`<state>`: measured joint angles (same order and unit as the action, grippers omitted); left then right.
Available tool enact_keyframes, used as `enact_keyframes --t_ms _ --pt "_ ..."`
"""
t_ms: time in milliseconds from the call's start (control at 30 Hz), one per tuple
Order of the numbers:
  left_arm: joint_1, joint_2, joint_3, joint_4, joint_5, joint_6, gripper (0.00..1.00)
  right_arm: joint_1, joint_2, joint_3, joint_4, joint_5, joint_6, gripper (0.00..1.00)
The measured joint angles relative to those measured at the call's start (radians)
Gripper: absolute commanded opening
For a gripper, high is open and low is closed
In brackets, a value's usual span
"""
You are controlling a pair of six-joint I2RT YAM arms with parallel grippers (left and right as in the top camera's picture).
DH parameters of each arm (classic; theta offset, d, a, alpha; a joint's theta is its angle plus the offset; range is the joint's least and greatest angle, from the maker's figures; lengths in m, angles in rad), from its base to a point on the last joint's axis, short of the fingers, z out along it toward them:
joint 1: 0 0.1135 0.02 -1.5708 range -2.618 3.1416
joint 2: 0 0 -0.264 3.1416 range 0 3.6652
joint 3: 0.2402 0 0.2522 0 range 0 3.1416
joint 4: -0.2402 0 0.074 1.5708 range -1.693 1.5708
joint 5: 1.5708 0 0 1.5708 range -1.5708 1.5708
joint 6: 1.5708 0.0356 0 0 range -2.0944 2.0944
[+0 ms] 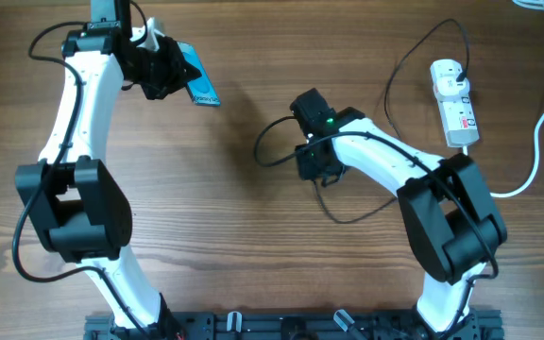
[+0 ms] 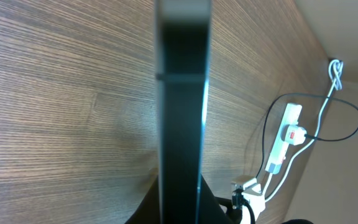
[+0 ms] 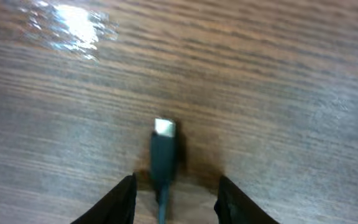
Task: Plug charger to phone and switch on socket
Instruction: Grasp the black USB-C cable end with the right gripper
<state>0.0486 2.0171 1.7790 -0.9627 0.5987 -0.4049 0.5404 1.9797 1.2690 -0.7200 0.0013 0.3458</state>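
My left gripper (image 1: 163, 68) is shut on the phone (image 1: 201, 87) and holds it tilted above the table at the far left, its cyan screen showing. In the left wrist view the phone (image 2: 182, 93) shows edge-on as a dark vertical bar. My right gripper (image 1: 316, 168) is open and low over mid-table. The charger's black connector tip (image 3: 163, 146) lies on the wood between its fingers (image 3: 176, 199), untouched. The charger's thin black cable (image 1: 395, 76) runs to a white plug (image 1: 447, 71) in the socket (image 1: 456, 106) at far right, which also shows in the left wrist view (image 2: 278, 149).
The socket's thick white cord (image 1: 541, 123) trails along the table's right edge. A loop of black cable (image 1: 263, 151) lies left of the right gripper. Bare wood lies between the two arms.
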Motion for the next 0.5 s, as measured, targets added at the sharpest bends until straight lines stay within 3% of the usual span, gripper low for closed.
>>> enact_keyframes --t_ms 67,167,267,500 --pt "-0.002 0.000 0.000 0.001 0.000 0.000 0.04 0.009 0.001 0.000 0.004 0.013 0.001 0.33" --pt "-0.002 0.000 0.000 0.000 0.000 0.000 0.04 0.019 0.001 0.000 0.003 0.051 0.013 0.32" --pt "-0.002 0.000 0.000 -0.002 0.000 0.000 0.04 0.020 0.001 0.000 0.003 0.059 0.018 0.22" --pt "-0.002 0.000 0.000 -0.004 0.000 0.000 0.04 0.020 0.003 0.000 -0.008 0.029 0.023 0.22"
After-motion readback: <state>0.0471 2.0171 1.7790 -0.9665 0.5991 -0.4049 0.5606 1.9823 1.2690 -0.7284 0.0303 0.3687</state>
